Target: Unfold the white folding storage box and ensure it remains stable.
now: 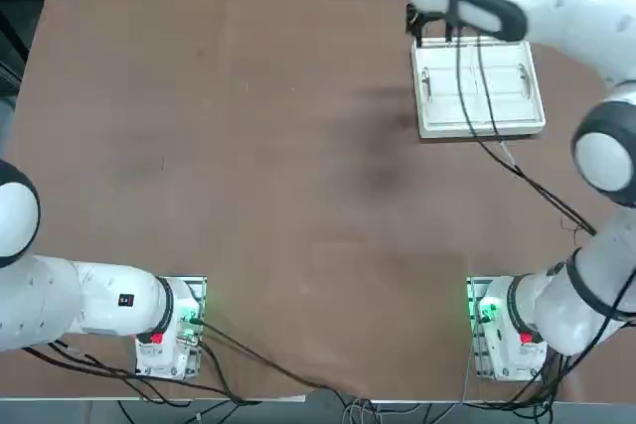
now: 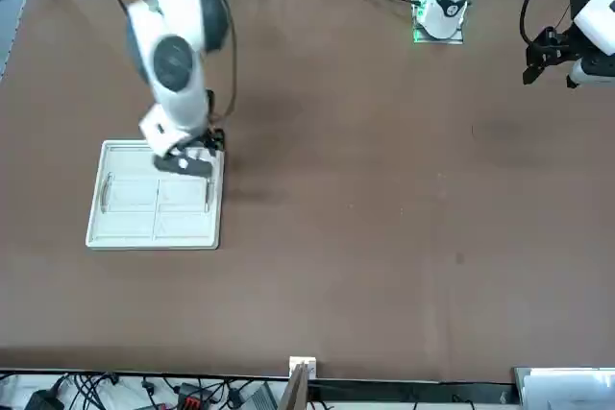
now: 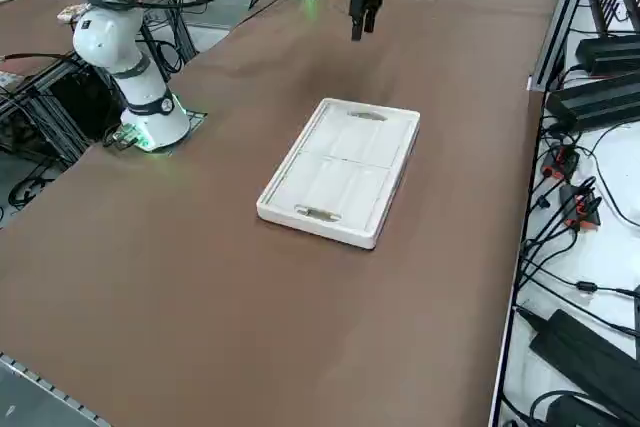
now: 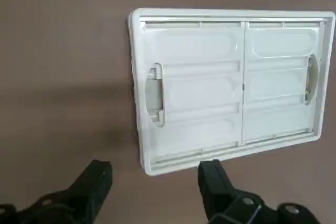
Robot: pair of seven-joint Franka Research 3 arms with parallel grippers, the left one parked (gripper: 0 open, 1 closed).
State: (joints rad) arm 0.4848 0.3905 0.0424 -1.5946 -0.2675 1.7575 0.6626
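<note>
Right gripper (image 4: 156, 167) is held above brown table (image 4: 63, 145), fingers spread wide; white folding storage box (image 4: 199, 87) is laid flat, collapsed.

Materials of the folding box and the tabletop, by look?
Folding box: looks like molded off-white plastic, fairly smooth with a slight gloss; signs are the soft highlights on its ribbed panels and the rounded rim corners.
Tabletop: brown, mostly matte with faint sheen and scattered marks; could be a laminate or a covering sheet, the look doesn't settle it.

Overhead, front, side, wrist — 1 table (image 1: 248, 196)
</note>
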